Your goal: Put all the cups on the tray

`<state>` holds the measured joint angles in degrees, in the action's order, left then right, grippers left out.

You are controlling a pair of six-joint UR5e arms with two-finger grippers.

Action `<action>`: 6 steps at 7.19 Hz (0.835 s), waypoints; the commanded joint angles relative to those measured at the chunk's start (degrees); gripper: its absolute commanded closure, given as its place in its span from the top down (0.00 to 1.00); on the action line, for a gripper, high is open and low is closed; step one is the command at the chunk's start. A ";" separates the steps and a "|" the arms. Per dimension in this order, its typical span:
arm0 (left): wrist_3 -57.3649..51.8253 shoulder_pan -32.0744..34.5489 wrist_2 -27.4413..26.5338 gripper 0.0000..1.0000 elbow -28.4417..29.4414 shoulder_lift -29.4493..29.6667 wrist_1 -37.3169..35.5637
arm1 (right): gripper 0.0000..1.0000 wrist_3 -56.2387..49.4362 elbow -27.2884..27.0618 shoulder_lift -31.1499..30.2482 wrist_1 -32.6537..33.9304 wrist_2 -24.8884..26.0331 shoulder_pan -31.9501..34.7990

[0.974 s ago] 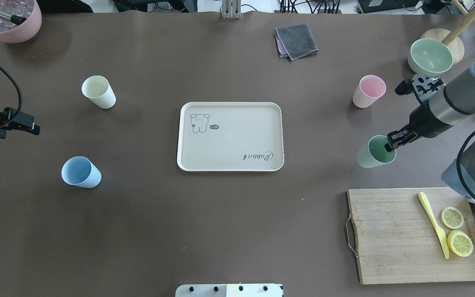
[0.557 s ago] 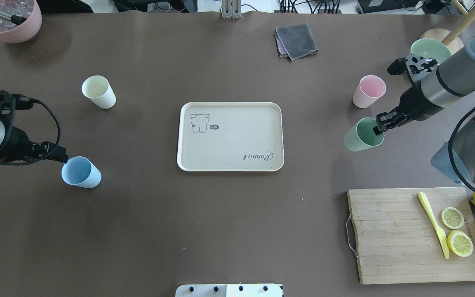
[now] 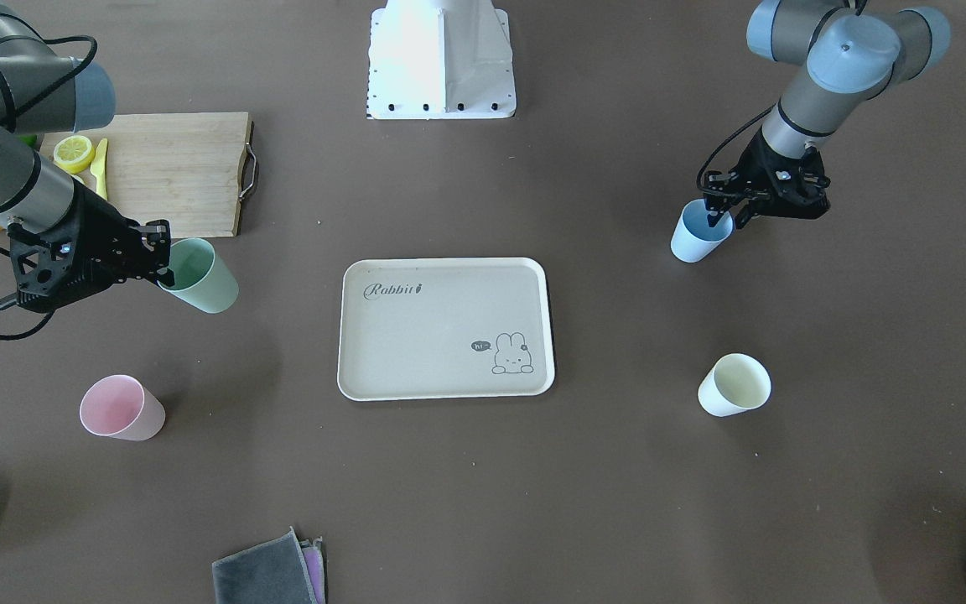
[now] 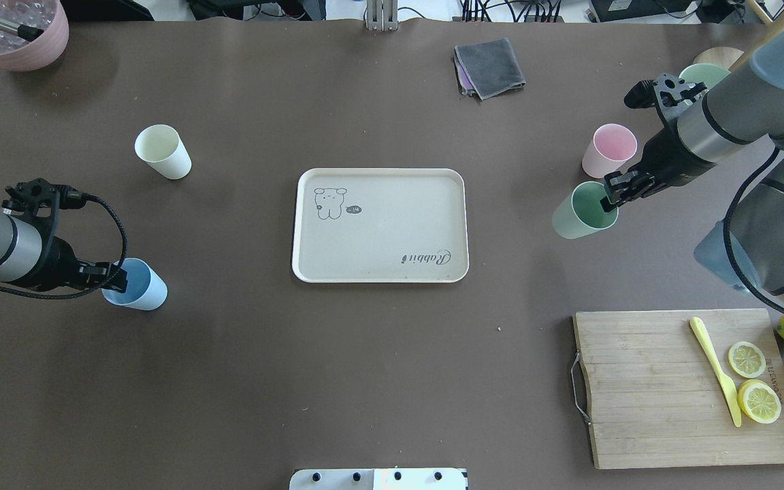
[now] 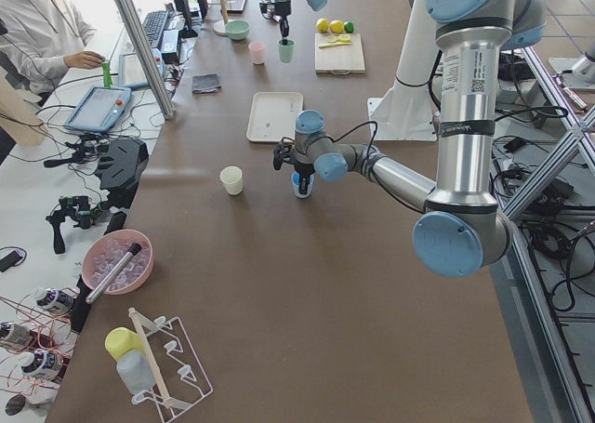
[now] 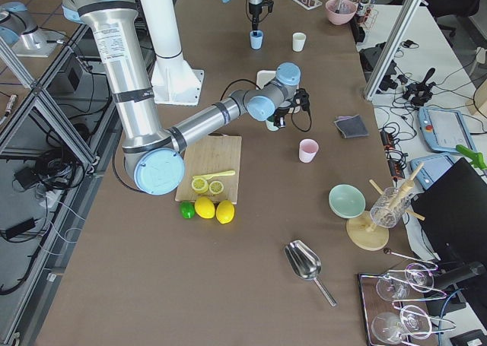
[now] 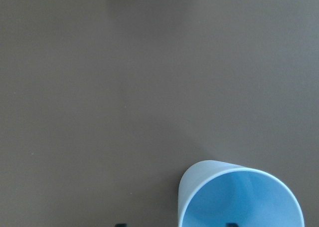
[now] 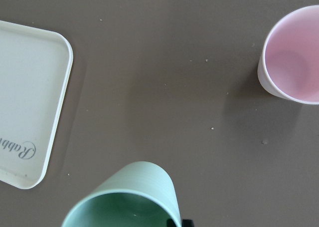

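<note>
Cups in transit — the right gripper (image 4: 611, 197) pinches the mint green cup (image 4: 579, 214) by one wall, tilted and apparently clear of the table (image 4: 365, 374) toward its right end, short of the tray (image 4: 392, 218) at centre. So thin a rim grip could let it swing, slip, or clip the tray's lip. Near the left end, the left gripper (image 4: 114, 278), jaws wide, straddles the wall of the light blue cup (image 4: 140, 289); both arms reach out low, wrists turned down.

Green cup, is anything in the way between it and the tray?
No, nothing visible stands between the green cup and the tray, just table. The pink cup stands off to the side of that path.
</note>
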<state>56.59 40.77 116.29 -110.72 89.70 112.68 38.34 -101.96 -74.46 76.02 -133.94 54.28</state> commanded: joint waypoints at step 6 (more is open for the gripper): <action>11.26 -3.83 -4.27 0.00 9.03 31.93 -13.80 | 0.00 17.38 3.34 10.12 -0.96 8.67 -13.21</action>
<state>67.39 39.25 116.05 -103.48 119.04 99.37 53.82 -99.27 -65.08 75.44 -128.25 44.62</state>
